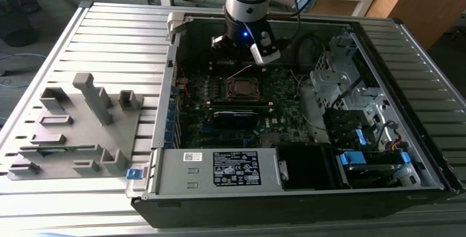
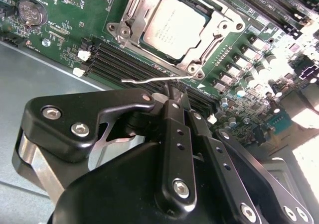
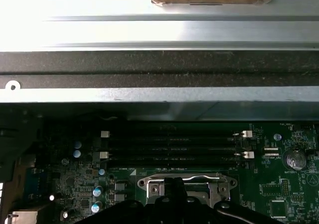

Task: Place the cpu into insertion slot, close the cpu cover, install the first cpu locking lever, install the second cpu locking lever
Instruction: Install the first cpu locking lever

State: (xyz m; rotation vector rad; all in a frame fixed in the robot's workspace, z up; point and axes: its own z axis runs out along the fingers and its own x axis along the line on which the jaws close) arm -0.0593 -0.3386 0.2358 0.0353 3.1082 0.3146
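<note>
Inside the computer case (image 1: 291,211), the closed end effector (image 2: 173,93) is hovering by a raised locking lever (image 2: 149,78) beside the seated cpu (image 2: 172,25). Latching is likely needing a downward push.

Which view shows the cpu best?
The second wrist view: the cpu lies face-up and close, framed by the cpu cover. The exterior view shows the cpu small and distant; in the first wrist view the gripper stands in front of it.

exterior view overhead; both wrist views nr insertion slot (image 2: 122,31) (image 3: 149,184)
</note>
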